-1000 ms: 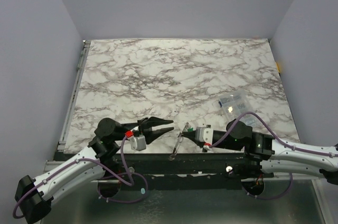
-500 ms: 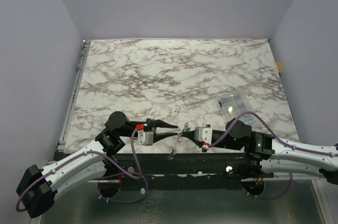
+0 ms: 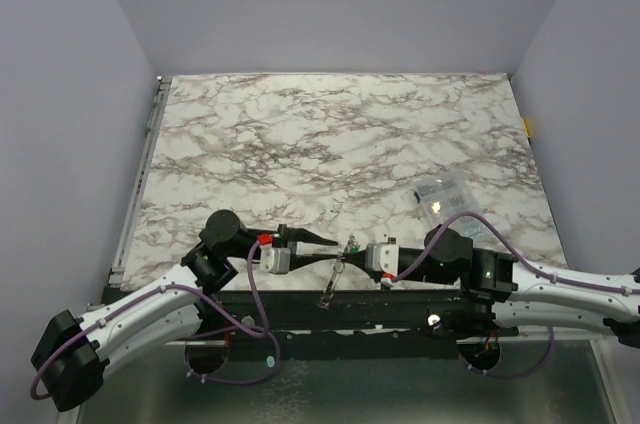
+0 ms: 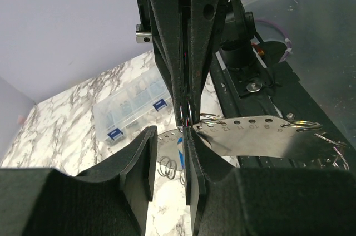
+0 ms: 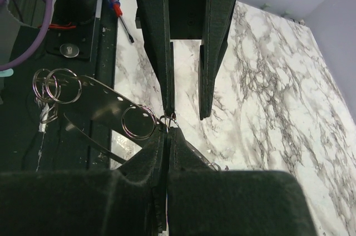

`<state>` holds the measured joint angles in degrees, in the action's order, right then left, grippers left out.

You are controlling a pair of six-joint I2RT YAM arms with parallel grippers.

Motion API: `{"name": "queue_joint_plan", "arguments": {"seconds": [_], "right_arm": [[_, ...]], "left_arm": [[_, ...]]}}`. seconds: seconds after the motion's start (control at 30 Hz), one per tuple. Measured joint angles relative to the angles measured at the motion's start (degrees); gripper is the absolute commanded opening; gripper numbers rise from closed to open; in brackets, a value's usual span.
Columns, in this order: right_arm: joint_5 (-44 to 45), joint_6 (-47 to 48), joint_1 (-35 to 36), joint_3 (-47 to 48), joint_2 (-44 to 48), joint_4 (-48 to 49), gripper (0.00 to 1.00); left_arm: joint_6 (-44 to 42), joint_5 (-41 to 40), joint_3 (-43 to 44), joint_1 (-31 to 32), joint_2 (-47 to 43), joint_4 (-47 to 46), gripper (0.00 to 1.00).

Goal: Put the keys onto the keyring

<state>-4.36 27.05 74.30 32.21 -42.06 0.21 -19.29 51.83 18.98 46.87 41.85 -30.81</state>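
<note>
My right gripper (image 3: pixel 347 257) is shut on a thin grey metal keyring (image 5: pixel 169 118) at the table's near edge; its tips also show in the right wrist view (image 5: pixel 168 131). A flat metal plate with numbered holes (image 4: pixel 267 136) carries more rings and hangs from that spot over the edge. My left gripper (image 3: pixel 325 248) is open, one jaw at the right gripper's tips and the other off to one side, as the left wrist view (image 4: pixel 169 136) shows. A blue key (image 4: pixel 179 146) is up in the air at the plate and fingertips. A green key head (image 3: pixel 353 242) shows beside the grippers. The yellow key is hidden.
A clear plastic box (image 3: pixel 442 196) stands on the marble table (image 3: pixel 330 144) at the right; it also shows in the left wrist view (image 4: pixel 136 102). Wire rings (image 4: pixel 167 166) hang from the metal plate by the blue key. A screwdriver (image 5: pixel 119 16) lies at the table's near edge.
My left gripper has moved right until one of its open jaws is at the right gripper's tips. The right gripper has stayed in place, still shut on the ring.
</note>
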Motion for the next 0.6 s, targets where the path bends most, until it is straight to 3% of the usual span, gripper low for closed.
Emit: {"name": "queue_joint_plan", "arguments": {"seconds": [0.6], "right_arm": [[-1.22, -0.31, -0.02, 1.36, -2.29, -0.94, 0.01]], "left_arm": [[1.25, 0.04, 0.00, -0.26, 1.16, 0.04, 0.29]]}}
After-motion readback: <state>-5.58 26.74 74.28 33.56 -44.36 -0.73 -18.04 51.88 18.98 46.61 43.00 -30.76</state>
